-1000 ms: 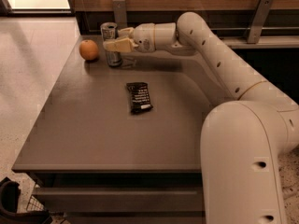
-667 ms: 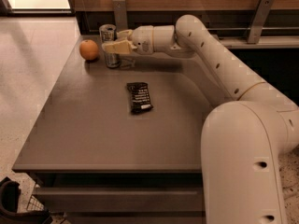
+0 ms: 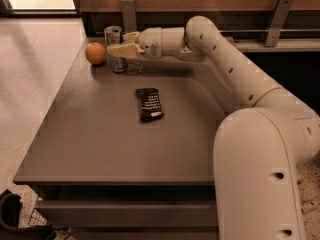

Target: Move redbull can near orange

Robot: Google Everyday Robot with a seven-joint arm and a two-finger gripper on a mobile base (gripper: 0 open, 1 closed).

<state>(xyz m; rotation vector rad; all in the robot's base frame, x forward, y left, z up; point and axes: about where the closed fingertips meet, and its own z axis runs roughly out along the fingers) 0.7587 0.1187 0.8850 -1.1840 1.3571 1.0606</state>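
Dim warm light on back-left tool [image 3: 118, 44]

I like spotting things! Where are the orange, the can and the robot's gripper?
orange [image 3: 95, 53]: camera view, middle of the fruit.
redbull can [image 3: 113, 34]: camera view, near its top rim.
gripper [image 3: 117, 44]: camera view, its tip, right at the can.

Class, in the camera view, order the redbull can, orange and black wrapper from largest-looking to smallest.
1. redbull can, at the gripper by the table's back edge, and black wrapper: alike; the wrapper lies nearer the camera, so unranked.
2. orange.
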